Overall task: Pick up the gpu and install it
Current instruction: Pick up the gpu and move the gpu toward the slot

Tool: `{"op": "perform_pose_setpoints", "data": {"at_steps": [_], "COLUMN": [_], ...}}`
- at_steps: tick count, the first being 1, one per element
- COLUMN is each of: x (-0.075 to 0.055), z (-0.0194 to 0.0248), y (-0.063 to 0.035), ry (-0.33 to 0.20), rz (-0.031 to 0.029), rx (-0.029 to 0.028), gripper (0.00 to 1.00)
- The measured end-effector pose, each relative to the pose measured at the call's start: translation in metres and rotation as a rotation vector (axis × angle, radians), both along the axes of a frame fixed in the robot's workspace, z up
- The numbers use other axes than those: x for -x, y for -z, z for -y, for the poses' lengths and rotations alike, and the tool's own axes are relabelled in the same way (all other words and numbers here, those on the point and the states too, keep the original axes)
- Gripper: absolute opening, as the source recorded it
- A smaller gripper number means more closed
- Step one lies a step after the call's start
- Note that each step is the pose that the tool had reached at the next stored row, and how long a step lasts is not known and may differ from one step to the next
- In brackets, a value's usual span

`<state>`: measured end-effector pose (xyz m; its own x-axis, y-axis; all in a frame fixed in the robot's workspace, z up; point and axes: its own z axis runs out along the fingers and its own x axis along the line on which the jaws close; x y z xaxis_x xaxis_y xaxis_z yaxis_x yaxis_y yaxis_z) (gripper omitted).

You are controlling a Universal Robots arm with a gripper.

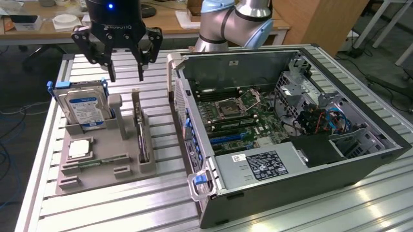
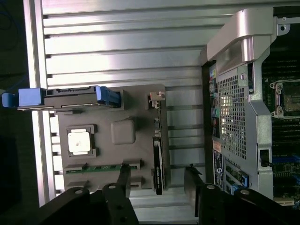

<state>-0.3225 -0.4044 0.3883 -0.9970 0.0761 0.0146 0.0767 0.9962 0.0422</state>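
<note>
Pick-up step; nothing lifted yet
The hand (image 1: 125,72) hangs released above the gpu (image 1: 141,137) standing in its tray (image 1: 103,181); a grip calls for straddling its thin edge.

Slatted aluminium table (image 1: 96,208) with grey parts holder (image 1: 96,177) beside open computer case (image 1: 310,186).

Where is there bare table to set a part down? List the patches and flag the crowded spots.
Free: the slatted table in front of the grey holder, and the corner in front of the computer case at the exterior view's right. Crowded: the narrow strip between holder and case, beside the gpu.
</note>
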Motion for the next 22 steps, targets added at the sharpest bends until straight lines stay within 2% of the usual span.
{"op": "perform_pose_setpoints", "data": {"at_steps": [2,3,5,7,8,13,15,17,22], "x": [0.0,0.0,0.0,0.0,0.0,0.0,0.0,0.0,0.0], "z": [0.0,0.0,0.0,0.0001,0.0001,0.0001,0.0015,0.0049,0.024], "y": [0.0,0.0,0.0,0.0,0.0,0.0028,0.0064,0.0098,0.019], "ry": [0.0,0.0,0.0,0.0,-0.007,-0.091,-0.102,-0.103,-0.104], "rz": [0.0,0.0,0.0,0.0,0.0,-0.0014,-0.0018,-0.0021,-0.0019], "rx": [0.0,0.0001,0.0,0.0,0.0002,0.0005,0.0005,0.0006,0.0004], "gripper": [0.64,0.64,0.76,0.76,0.82,0.82,0.82,0.82,0.82]}}
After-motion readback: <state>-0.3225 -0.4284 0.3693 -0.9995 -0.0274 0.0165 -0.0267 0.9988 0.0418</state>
